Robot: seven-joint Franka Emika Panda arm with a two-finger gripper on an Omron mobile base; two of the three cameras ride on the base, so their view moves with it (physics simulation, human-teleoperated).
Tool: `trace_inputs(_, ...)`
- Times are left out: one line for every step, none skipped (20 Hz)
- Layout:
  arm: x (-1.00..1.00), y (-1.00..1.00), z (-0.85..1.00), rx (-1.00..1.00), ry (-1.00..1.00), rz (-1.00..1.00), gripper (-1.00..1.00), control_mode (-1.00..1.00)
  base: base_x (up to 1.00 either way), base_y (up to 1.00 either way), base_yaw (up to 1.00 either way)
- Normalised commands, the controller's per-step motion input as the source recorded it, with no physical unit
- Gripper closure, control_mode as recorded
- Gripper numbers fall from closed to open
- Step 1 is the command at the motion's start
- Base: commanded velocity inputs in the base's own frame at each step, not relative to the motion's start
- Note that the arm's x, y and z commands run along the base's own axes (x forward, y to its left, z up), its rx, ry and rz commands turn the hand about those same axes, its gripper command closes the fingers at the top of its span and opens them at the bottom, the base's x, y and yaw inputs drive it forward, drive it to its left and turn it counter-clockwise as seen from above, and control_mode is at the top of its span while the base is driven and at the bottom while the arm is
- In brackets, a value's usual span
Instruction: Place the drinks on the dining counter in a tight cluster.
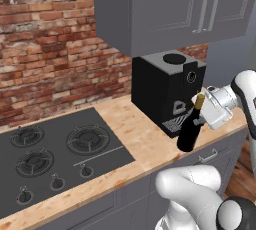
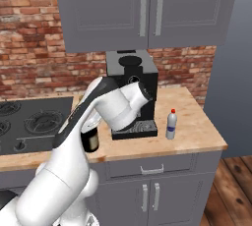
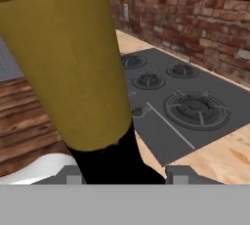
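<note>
My gripper [image 1: 200, 118] is shut on the dark wine bottle [image 1: 189, 130] just below its tan neck [image 1: 199, 102]. The bottle leans slightly in front of the coffee machine, its base near the counter's front edge. In the hand view the tan neck [image 3: 68, 62] looms large, with the dark body [image 3: 114, 163] wedged between my fingertips [image 3: 73, 175]. The right base view has my arm covering most of that bottle [image 2: 90, 140]. A small clear red-capped bottle [image 2: 171, 124] stands to the right of the machine. The dining counter is out of view.
A black coffee machine [image 1: 167, 91] stands on the wooden counter [image 1: 142, 141] against the brick wall. A dark gas stove [image 1: 55, 154] lies to its left. Grey wall cabinets [image 2: 147, 9] hang above. The counter ends at the right, with wooden floor [image 2: 231, 190] below.
</note>
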Motion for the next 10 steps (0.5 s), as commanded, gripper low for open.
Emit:
trace_inputs(-0.24, 0.02, 0.45, 0.0, -0.12, 0.0, 1.0, -1.0, 0.0, 0.0, 0.0)
trace_inputs(-0.18, 0.0, 0.45, 0.0, -0.1, 0.0, 1.0, -1.0, 0.0, 0.0, 0.0)
trace_inputs(-0.09, 0.0, 0.43, 0.0, -0.05, 0.0, 1.0, -1.0, 0.0, 0.0, 0.0)
trace_inputs(-0.04, 0.04, 0.39, 0.0, -0.01, 0.0, 1.0, -1.0, 0.0, 0.0, 0.0)
trace_inputs(-0.09, 0.23, 0.28, 0.0, 0.0, 0.0, 1.0, -1.0, 0.0, 0.0, 0.0)
trace_inputs(0.0, 0.01, 0.04, 0.0, 0.0, 0.0, 1.0, -1.0, 0.0, 0.0, 0.0)
trace_inputs(0.0, 0.0, 0.0, 0.0, 0.0, 0.0, 1.0, -1.0, 0.0, 0.0, 0.0)
trace_inputs(0.0, 0.0, 0.0, 0.0, 0.0, 0.0, 1.0, -1.0, 0.0, 0.0, 0.0)
trace_inputs(0.0, 0.0, 0.0, 0.0, 0.0, 0.0, 1.0, -1.0, 0.0, 0.0, 0.0)
trace_inputs(0.0, 0.0, 0.0, 0.0, 0.0, 0.0, 1.0, -1.0, 0.0, 0.0, 0.0)
